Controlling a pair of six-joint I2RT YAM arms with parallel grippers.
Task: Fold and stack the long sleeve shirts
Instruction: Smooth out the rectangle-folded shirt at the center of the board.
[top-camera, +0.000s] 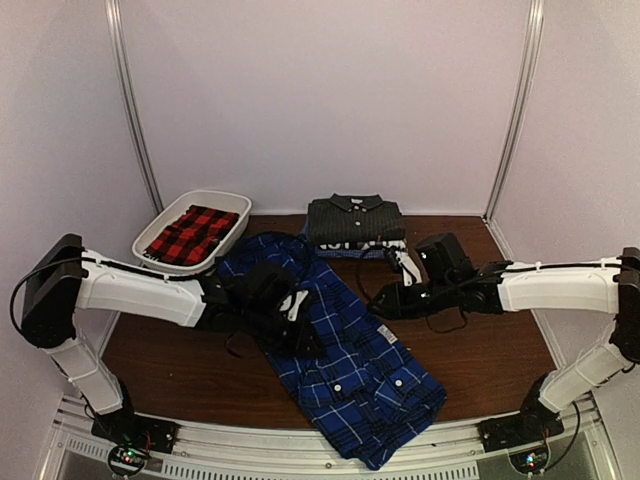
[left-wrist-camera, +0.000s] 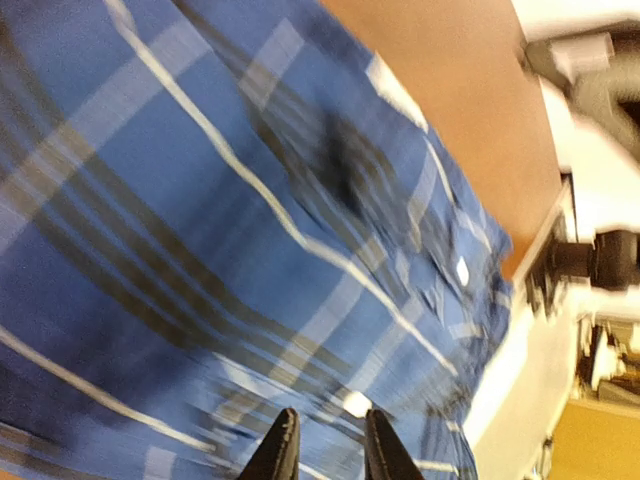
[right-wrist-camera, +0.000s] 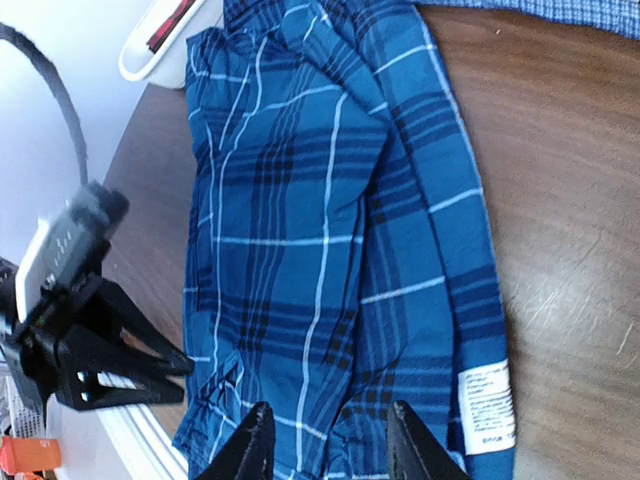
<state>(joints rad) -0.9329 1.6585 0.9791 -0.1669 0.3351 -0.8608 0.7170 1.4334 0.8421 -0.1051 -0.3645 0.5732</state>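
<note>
1. We see the blue-and-black plaid shirt (top-camera: 345, 355), crossed by thin white lines, lying diagonally in the middle, loosely folded lengthwise.
2. The dark charcoal striped shirt (top-camera: 355, 222) sits neatly folded at the back, collar showing.
3. The red-and-black plaid shirt (top-camera: 192, 235) lies folded inside the white tub (top-camera: 205, 194).

Our left arm (top-camera: 140, 290) and right arm (top-camera: 555, 285) wear white shells between black joints. Thin black cables (top-camera: 445, 322) loop off our wrists, and our tapered fingers (right-wrist-camera: 252, 445) are black.
</note>
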